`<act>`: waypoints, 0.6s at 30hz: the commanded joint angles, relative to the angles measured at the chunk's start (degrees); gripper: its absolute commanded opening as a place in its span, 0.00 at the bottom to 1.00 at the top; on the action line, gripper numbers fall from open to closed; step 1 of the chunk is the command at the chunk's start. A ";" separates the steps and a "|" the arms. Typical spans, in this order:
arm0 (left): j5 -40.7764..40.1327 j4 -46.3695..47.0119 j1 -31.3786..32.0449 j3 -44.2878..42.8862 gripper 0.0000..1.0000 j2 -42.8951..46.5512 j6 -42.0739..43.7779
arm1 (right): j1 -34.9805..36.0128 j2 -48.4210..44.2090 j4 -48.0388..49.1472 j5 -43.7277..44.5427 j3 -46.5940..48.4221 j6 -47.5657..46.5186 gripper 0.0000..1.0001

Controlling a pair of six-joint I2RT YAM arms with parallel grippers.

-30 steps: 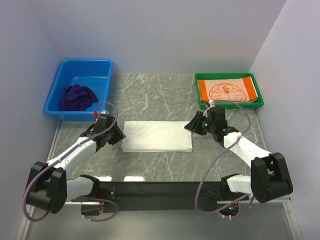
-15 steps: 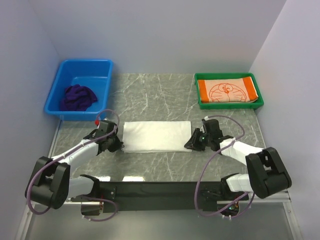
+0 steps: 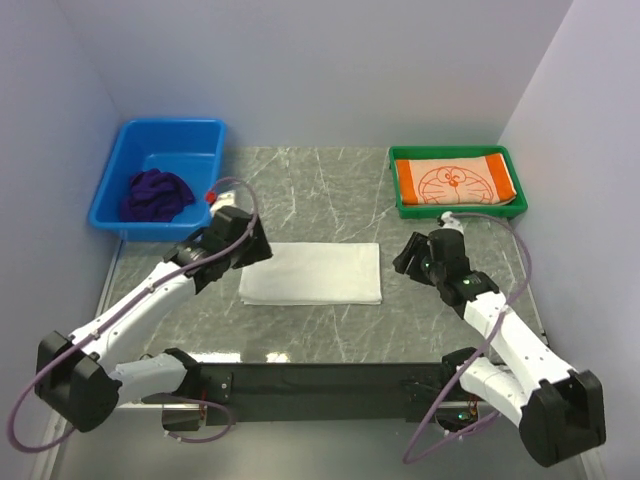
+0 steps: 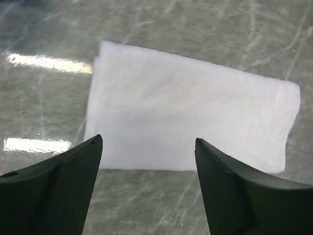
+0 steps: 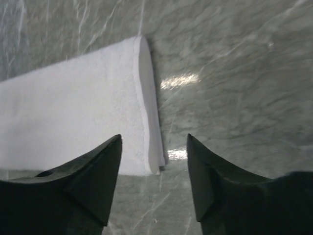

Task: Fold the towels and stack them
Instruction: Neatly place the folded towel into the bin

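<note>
Grey marbled worktop (image 3: 320, 190) fills the space between pale walls; the left gripper (image 4: 147, 142) hangs above it with its fingers spread wide and nothing between them; the white towel (image 3: 312, 274) lies flat and folded into a rectangle just ahead of and below those fingers, its short edge nearest them; the right gripper (image 5: 154, 138) hangs at the towel's opposite short edge, fingers likewise parted and empty, the folded layered edge showing just ahead of its tips; the towel thus sits between the two grippers; beyond the right gripper a green tray (image 3: 393, 185) holds the folded orange towel (image 3: 455, 183); beyond the left gripper, to its outer side, a blue bin (image 3: 205, 140) holds the crumpled purple towel (image 3: 157, 193).
</note>
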State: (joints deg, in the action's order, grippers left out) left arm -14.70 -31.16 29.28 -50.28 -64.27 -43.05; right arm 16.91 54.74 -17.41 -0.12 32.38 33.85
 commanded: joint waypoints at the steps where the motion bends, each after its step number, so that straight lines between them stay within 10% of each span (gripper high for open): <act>1: -6.13 -4.18 8.04 -6.21 0.83 -3.92 2.35 | -1.17 -3.06 -5.87 9.52 3.04 -2.38 0.67; 6: -8.85 -0.84 21.15 -13.33 0.91 -15.67 2.96 | -3.19 -4.20 -8.16 15.31 2.16 -1.86 0.89; 18: -8.78 -2.60 39.72 -44.72 0.83 -49.97 10.27 | -7.58 -3.85 -6.14 13.04 -2.50 2.81 0.93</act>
State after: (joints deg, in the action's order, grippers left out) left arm -22.76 -32.36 68.66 -91.20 -112.07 -34.17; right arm 11.05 50.92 -24.64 12.25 30.39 35.11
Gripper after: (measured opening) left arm 0.845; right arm 0.926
